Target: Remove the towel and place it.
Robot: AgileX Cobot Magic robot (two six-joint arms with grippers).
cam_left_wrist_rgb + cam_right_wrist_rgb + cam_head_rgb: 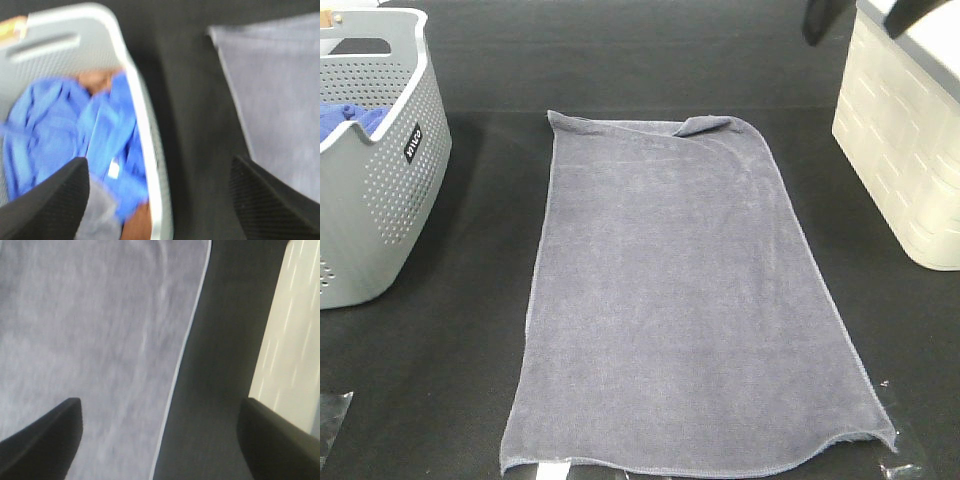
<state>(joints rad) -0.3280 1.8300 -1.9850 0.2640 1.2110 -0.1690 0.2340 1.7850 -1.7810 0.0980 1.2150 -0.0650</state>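
The slate-grey towel (680, 300) lies spread flat on the black table, long side running from far to near. Its far right corner (710, 125) is folded over. My left gripper (157, 170) is open and empty, above the grey basket's rim (140, 125), with the towel's edge (280, 100) off to one side. My right gripper (160, 405) is open and empty, above the towel's hemmed right edge (90, 330). Only dark parts of the right arm (817, 20) show in the exterior high view. The left gripper is out of that view.
A grey perforated basket (410, 190) stands at the left and holds a bright blue cloth (350, 118), seen also in the left wrist view (60, 130). A cream bin (905, 150) stands at the right (290, 350). Clear plastic scraps (330, 415) lie near the front edge.
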